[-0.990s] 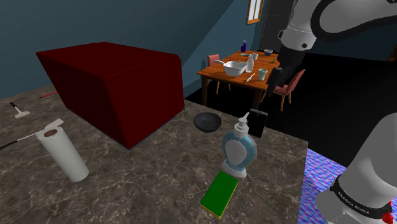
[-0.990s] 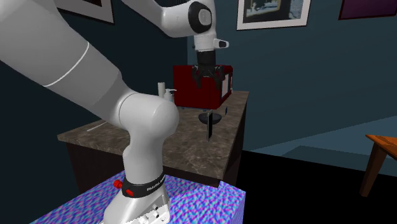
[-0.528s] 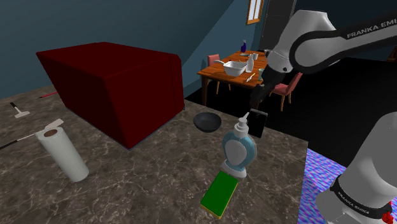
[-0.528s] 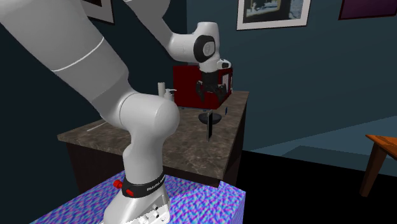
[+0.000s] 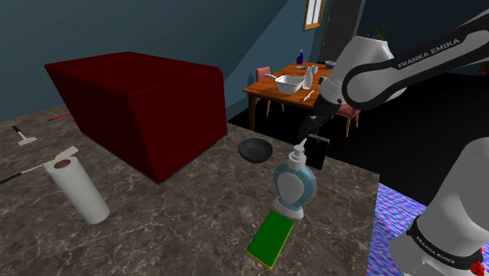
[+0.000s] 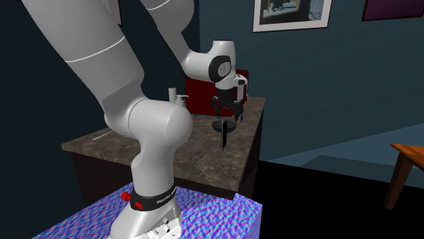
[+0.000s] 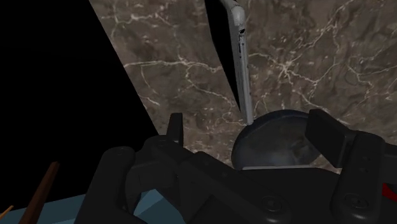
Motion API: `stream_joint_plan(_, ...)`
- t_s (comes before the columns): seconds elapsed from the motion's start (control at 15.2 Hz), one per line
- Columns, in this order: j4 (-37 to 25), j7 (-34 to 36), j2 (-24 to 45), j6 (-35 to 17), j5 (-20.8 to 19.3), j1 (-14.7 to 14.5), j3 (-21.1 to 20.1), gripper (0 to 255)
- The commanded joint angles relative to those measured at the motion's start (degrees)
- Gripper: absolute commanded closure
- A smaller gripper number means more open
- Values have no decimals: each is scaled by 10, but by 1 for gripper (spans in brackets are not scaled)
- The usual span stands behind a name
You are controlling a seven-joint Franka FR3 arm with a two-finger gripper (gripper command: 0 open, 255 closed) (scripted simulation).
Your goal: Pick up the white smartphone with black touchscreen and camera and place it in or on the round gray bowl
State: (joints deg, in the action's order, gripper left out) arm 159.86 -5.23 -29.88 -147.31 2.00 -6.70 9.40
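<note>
Inspection of the work surface as it stands.

**Gripper:** The all-black two-finger gripper [image 5: 312, 127] hangs low over the brown marble-patterned countertop [image 5: 196, 212], towards the shoulder view's right. Its fingers [image 7: 174, 129] are spread wide and hold nothing. Neither one touches any object.

**Task item:** The slim smartphone [image 5: 318, 150], black-faced with a pale white edge, stands upright on its short end on the countertop, near the counter's edge. It is directly beneath the gripper. From the wrist view it appears edge-on, in the gap between the spread fingers and clear of both.

**Receptacle:** The round dark grey bowl [image 5: 255, 149] sits upright on the countertop just beside the smartphone, to the shoulder view's left of it. Whether the two touch cannot be told.

**Other items noted:**
- A blue-and-white pump soap dispenser [image 5: 293, 187] stands upright near the smartphone, on the camera's side of it.
- A flat green sponge [image 5: 270, 239] lies just in front of the dispenser.
- A white paper roll [image 5: 78, 190] stands tilted, well apart at the shoulder view's left.
- A large dark red box [image 5: 141, 106] occupies the back of the countertop.
- Beyond the counter, a wooden dining table [image 5: 270, 92] carries white dishes.
</note>
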Motion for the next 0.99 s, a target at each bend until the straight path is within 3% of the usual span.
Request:
stream_joint_plan(0.0, 1, -2, 17, -19, 3, -4, 2, 0)
stream_joint_plan(0.46, 1, -2, 17, -19, 3, -4, 2, 0)
stream_joint_plan(0.53, 1, -2, 17, -19, 3, -4, 2, 255)
stream_joint_plan(0.92, 1, -2, 17, -19, 3, -4, 2, 255)
